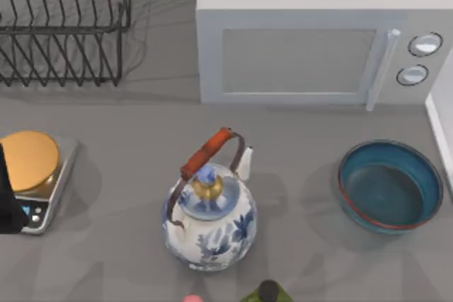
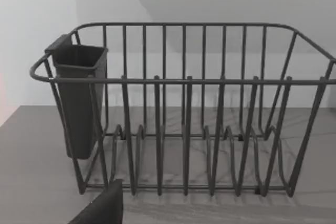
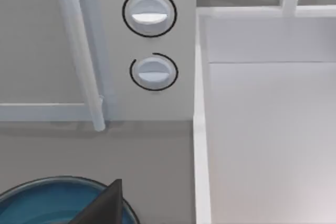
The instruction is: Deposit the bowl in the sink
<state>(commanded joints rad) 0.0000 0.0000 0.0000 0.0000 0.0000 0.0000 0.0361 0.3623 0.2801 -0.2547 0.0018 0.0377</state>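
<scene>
At desk's right edge: bowl [image 1: 390, 186] upright, ungrasped, just beside sink [image 1: 440, 124] rim | right hand [image 3: 102, 205] above bowl, opening cannot tell | risk: glazed rim slipping, catching sink wall, clipping microwave [image 1: 311, 40] | left hand parked near scale [image 1: 32, 175].

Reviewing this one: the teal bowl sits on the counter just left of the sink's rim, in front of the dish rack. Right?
Not quite. The bowl does sit on the counter just left of the sink rim, but in front of the microwave, as the top view shows. The dish rack stands at the far left.
</scene>
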